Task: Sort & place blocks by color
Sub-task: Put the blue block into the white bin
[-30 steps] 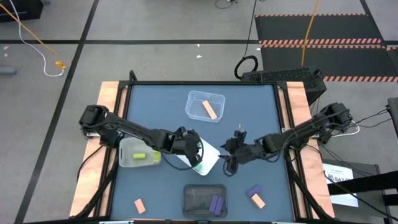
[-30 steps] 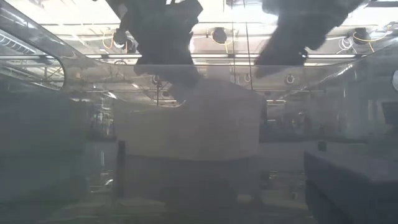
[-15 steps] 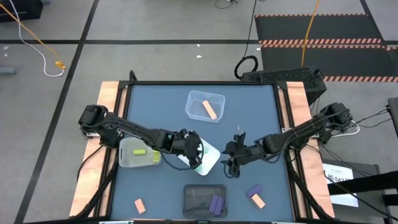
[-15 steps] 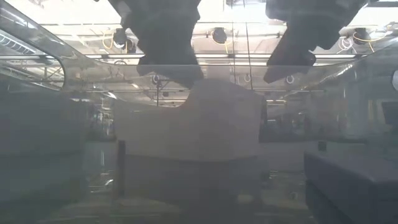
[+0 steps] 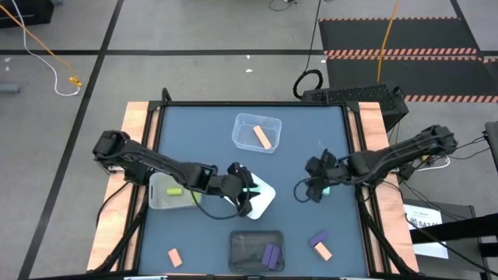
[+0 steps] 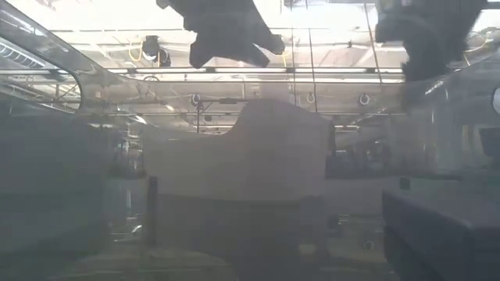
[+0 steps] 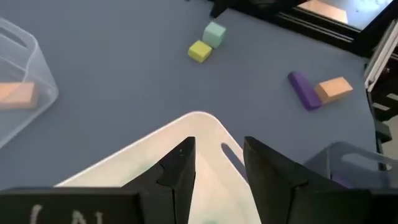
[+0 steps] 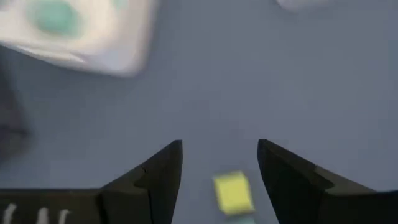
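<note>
the left gripper (image 7: 214, 165) hangs over the white bin (image 5: 263, 196), its jaws slightly parted and empty. the right gripper (image 8: 219, 163) hovers, jaws wide and empty, above a yellow-green block (image 8: 232, 191) on the blue table (image 5: 202, 132), beside a mint-teal block (image 7: 214, 33).

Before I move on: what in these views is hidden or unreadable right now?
- High view: the yellow and mint blocks by the right gripper are mostly covered by that arm; both wrist views show the yellow block and mint block.
- High view: the white bin is half covered by the left gripper, so its contents are unclear.
- Low view: haze hides every block.
- Right wrist view: blurred; mint block cut off by the edge.
</note>
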